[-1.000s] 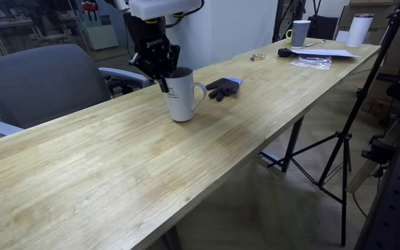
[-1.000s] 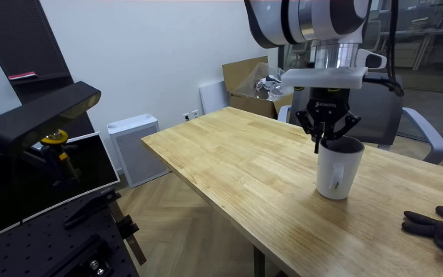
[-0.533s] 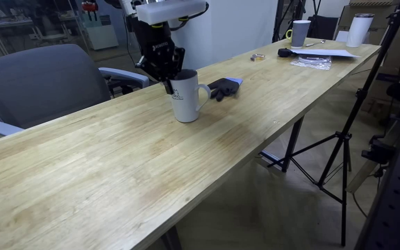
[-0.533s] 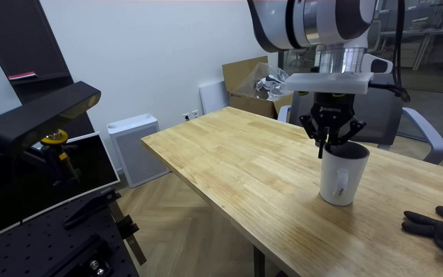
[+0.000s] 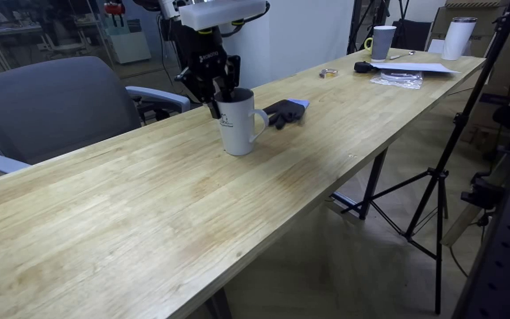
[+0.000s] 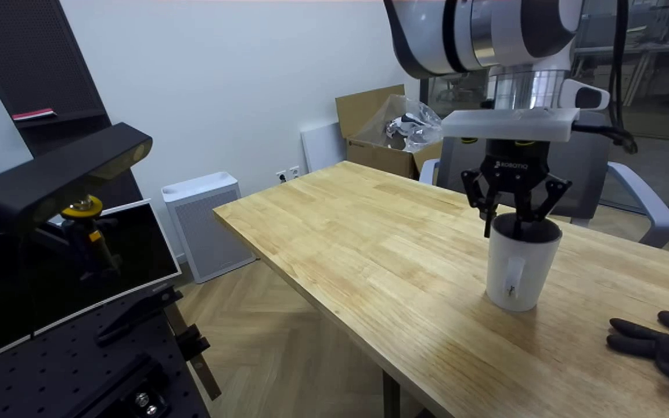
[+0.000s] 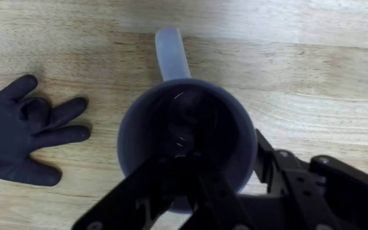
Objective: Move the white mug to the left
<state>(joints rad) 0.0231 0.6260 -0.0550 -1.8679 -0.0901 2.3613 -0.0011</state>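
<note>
While your gripper (image 6: 503,233) is hanging over the white mug (image 5: 238,133), its jaws are standing parted, with the mug's wall between them: one finger (image 6: 518,228) is sitting inside the rim and the other finger (image 6: 488,225) is hanging just outside it. The mug is standing upright on the wooden table (image 5: 148,221), and its handle (image 7: 172,54) is pointing toward the top of your wrist view. Because the dark inside is hiding much of the inner finger there, you can't be sure whether it is touching the mug. On the left of that view, a black glove (image 7: 8,134) is lying near the mug but apart from it. Farther along the table, in an exterior view, you are seeing a grey cup (image 5: 383,43), a white tumbler (image 5: 458,39) and a sheet of paper (image 5: 414,67). A grey chair (image 5: 56,102) is standing beside the table's long edge.
</note>
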